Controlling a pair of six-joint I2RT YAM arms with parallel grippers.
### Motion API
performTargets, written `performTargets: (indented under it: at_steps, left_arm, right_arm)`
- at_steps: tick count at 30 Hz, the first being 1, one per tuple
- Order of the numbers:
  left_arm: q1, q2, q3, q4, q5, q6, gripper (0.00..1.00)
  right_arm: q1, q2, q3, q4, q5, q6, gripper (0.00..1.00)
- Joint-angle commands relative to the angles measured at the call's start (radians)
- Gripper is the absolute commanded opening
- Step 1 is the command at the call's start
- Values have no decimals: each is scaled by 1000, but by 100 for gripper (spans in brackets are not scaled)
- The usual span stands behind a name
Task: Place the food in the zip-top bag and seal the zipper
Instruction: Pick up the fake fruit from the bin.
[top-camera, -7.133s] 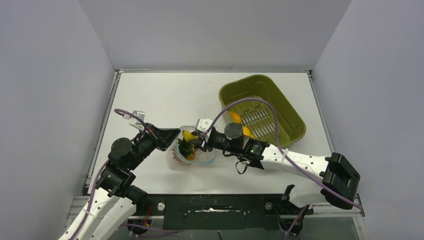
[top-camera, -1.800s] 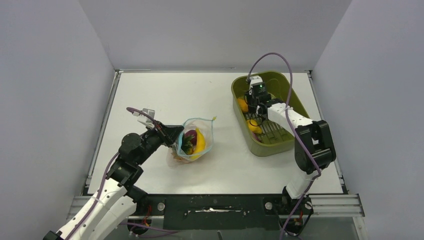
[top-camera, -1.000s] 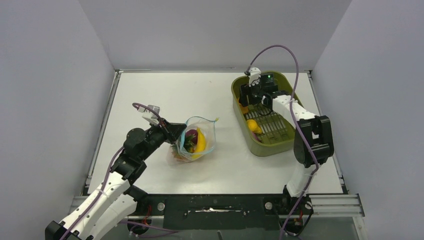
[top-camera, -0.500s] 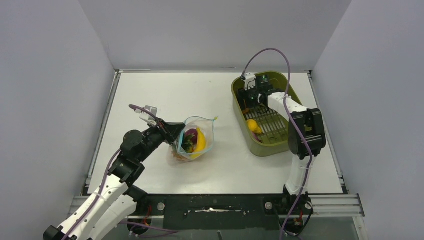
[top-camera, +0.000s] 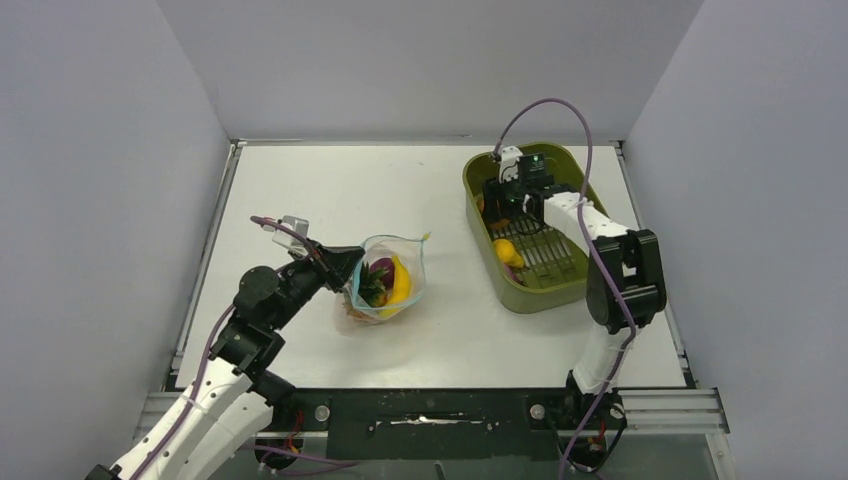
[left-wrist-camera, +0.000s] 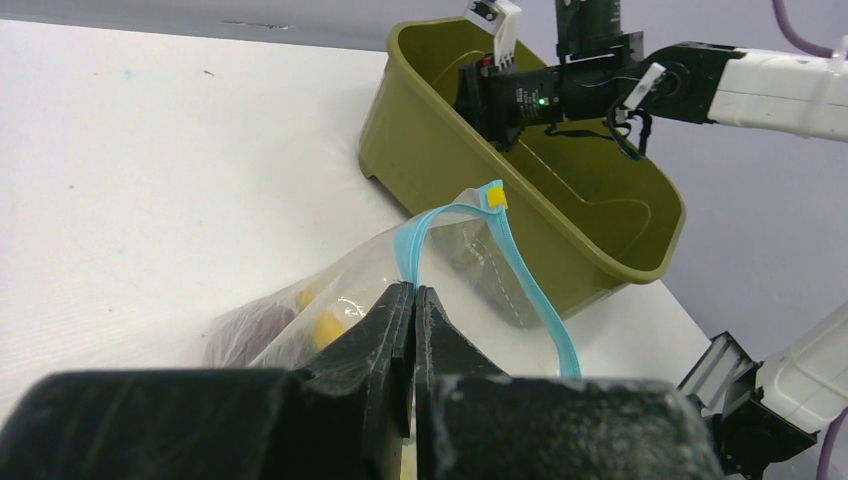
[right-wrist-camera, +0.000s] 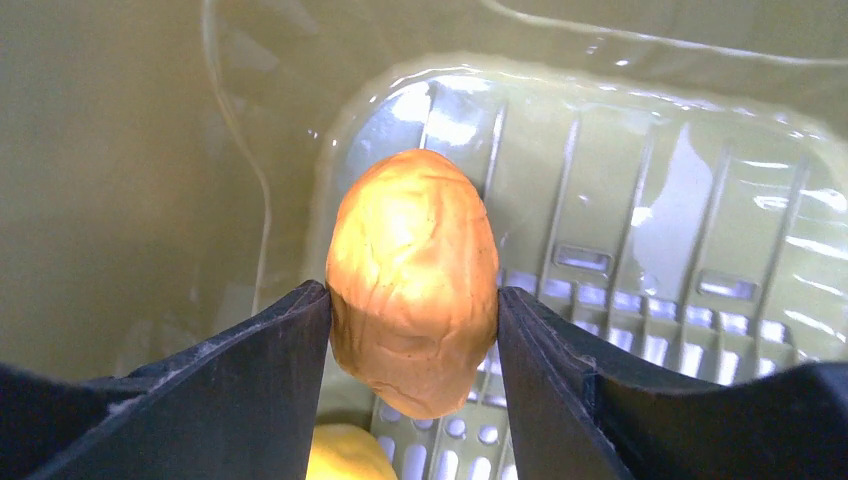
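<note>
The clear zip-top bag (top-camera: 385, 285) stands open at mid table with a yellow banana (top-camera: 401, 283), a purple piece (top-camera: 381, 268) and a green-topped fruit (top-camera: 371, 288) inside. My left gripper (top-camera: 347, 277) is shut on the bag's left mouth edge; in the left wrist view it (left-wrist-camera: 413, 292) pinches the teal zipper (left-wrist-camera: 525, 280). My right gripper (top-camera: 500, 213) is inside the olive basin (top-camera: 575, 285), shut on an orange wrinkled food piece (right-wrist-camera: 412, 278) held above the slotted floor. A yellow piece (top-camera: 506, 251) lies in the basin, also low in the right wrist view (right-wrist-camera: 346, 455).
The olive basin also shows in the left wrist view (left-wrist-camera: 400, 110), just behind the bag. Grey walls close in the table on three sides. A purple cable (top-camera: 545, 105) arcs over the right arm.
My right gripper has moved from the bag into the basin and now holds the orange piece. The left gripper keeps its hold on the bag's mouth, which moved little.
</note>
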Motion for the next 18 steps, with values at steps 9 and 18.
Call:
performTargets:
  at_steps: [9,18]
  left_arm:
    - [-4,-1,28,48,13,30,0]
    - [-4,-29,-28,103,25,-1,0]
  right_arm:
    - [-5,-286,-65,-13,149,32,34]
    - [15,-497,-126,-39,103,40,34]
